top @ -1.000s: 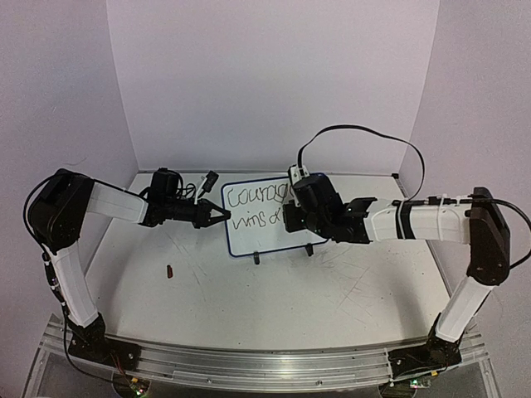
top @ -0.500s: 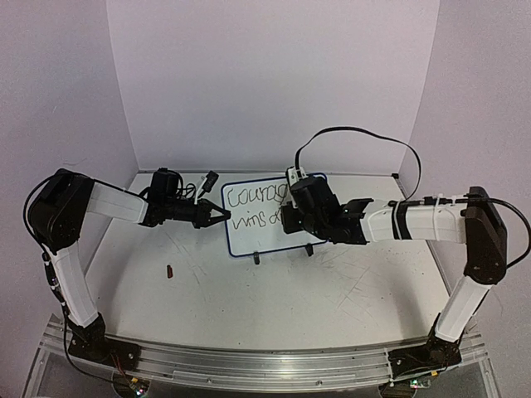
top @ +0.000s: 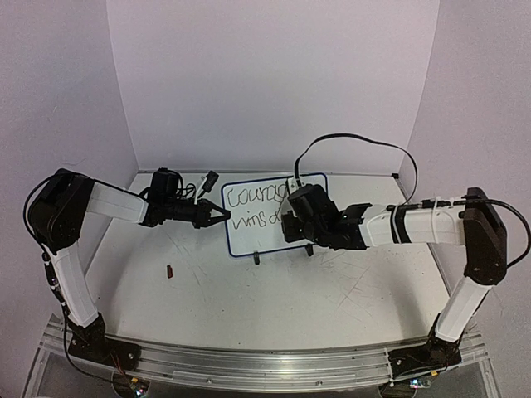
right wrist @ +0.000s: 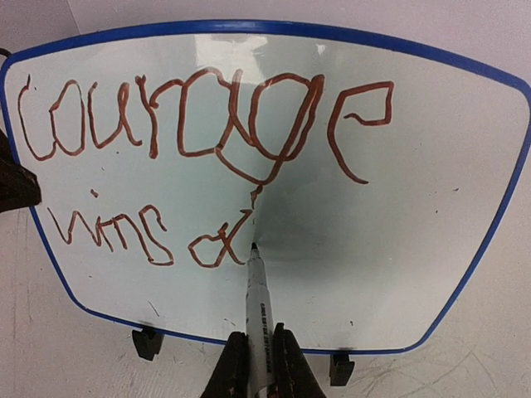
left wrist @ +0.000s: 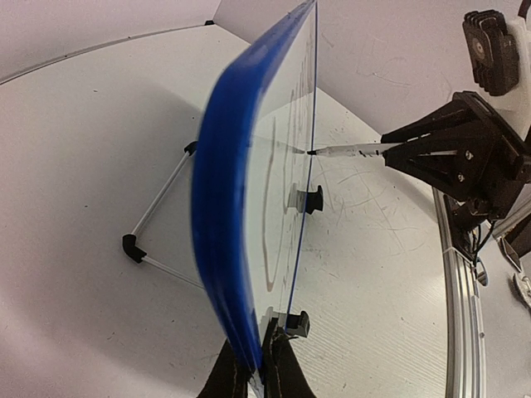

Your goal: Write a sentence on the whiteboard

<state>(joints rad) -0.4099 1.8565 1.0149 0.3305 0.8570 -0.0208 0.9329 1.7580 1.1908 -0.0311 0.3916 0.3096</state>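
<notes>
The whiteboard (right wrist: 398, 207) stands upright on two black clip feet, blue-framed, also seen in the top view as the whiteboard (top: 249, 239). The sentence (right wrist: 207, 112) reads "Courage" with "wins a" below it, in dark red strokes. My right gripper (right wrist: 259, 365) is shut on a white marker (right wrist: 257, 303), whose tip touches the board just right of the "a". My left gripper (left wrist: 253, 377) is shut on the board's blue frame (left wrist: 217, 207) at its left edge. In the left wrist view the marker (left wrist: 348, 151) meets the board's face.
A small dark red cap-like piece (top: 169, 270) lies on the table at the front left. A wire stand (left wrist: 158, 224) props the board from behind. Purple walls close in the back and sides. A metal rail (top: 249, 361) runs along the near edge.
My right gripper has shifted slightly left and down along the board with the marker. The left arm and the board have stayed put.
</notes>
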